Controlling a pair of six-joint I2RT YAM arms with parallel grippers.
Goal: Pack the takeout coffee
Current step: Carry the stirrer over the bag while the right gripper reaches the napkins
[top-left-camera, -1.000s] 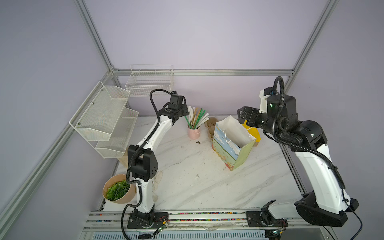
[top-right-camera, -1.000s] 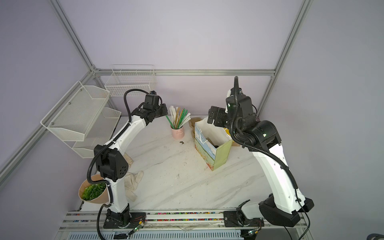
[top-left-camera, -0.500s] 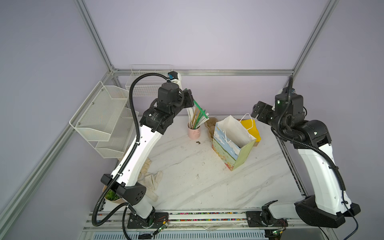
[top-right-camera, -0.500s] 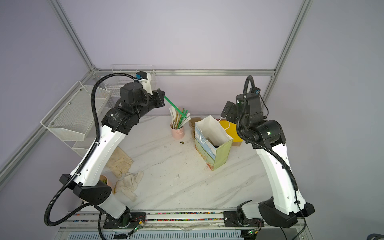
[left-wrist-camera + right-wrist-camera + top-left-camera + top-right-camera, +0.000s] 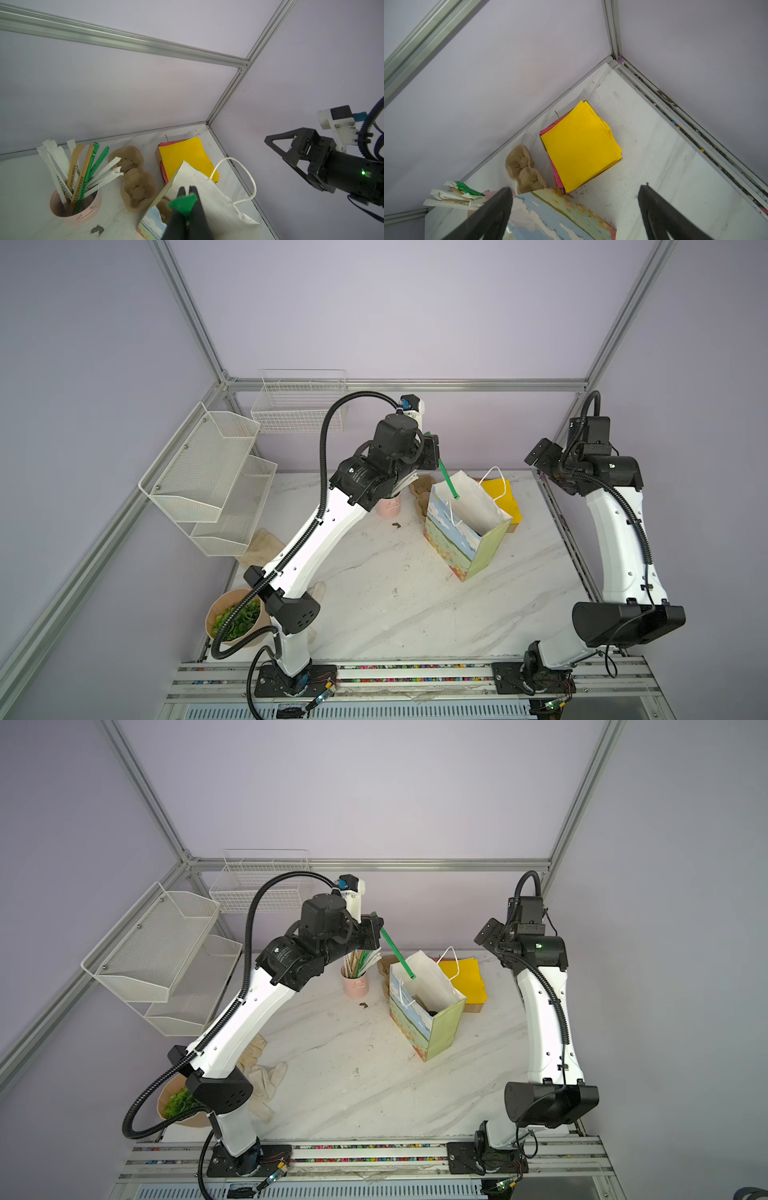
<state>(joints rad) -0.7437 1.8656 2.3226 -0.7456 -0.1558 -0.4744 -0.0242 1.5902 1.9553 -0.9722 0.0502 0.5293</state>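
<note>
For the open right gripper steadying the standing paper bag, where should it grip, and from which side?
Probably the white back panel's top edge, from above. The paper bag stands upright and open, that edge is thin enough for fingers to pinch, and the left gripper holds a green straw over the mouth.

High stereo pair, downward wrist close-ups

Paper bag (image 5: 451, 539) mouth open upward, green straw (image 5: 449, 483) slanting over its rim
</note>
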